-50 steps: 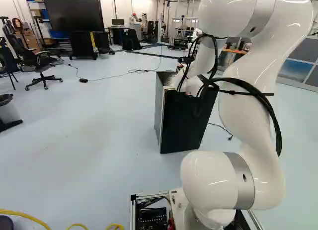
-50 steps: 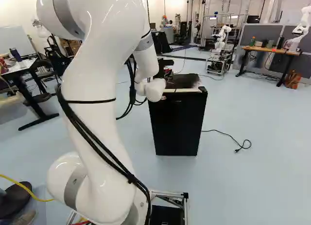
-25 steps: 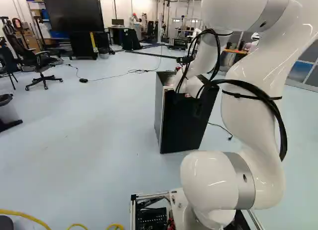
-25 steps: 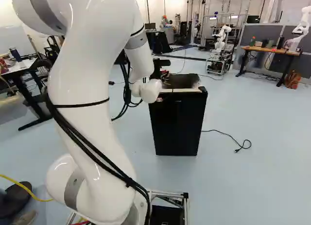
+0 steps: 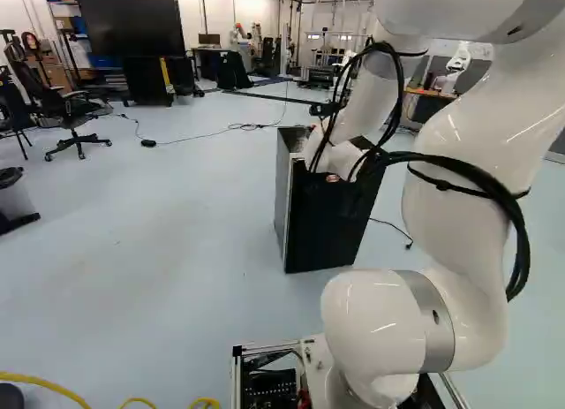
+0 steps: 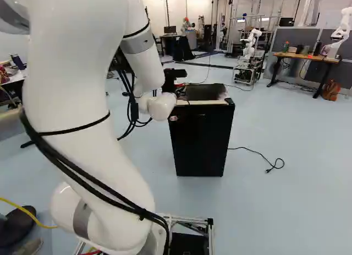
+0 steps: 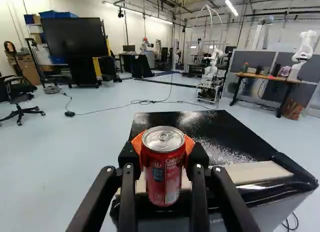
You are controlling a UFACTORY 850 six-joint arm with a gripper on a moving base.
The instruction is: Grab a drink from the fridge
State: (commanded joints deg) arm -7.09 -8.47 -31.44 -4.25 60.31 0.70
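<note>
The smooth white jointed arm (image 6: 71, 84), the only one working here, leaned towards the boxy black fridge (image 6: 201, 139). The fridge's top (image 7: 227, 142) was glossy and speckled with pale marks, and a beige, duller strip (image 7: 255, 173) ran along its near side. A thin black cable (image 6: 256, 153) lay on the floor beside the fridge. At the fridge's near top edge the black two-fingered gripper (image 7: 163, 147) was closed on the red aluminium drink can (image 7: 165, 179), ribbed orange pads (image 7: 190, 145) pressing it from two sides, high up near its shoulder.

The can stood upright between the pads, its long axis across the line in which the fingers pointed, its lower part hanging below them. Whether its base cleared the fridge top or sat just short of the edge, I could not tell.

The drink seemed secured, and the task nearly done; the next move probably called for drawing it away from the fridge, level and gently. A low path might have clipped the fridge's edge, and the slick metal could have tipped or slid under that high grip, round silver lid (image 7: 163, 138) uppermost
</note>
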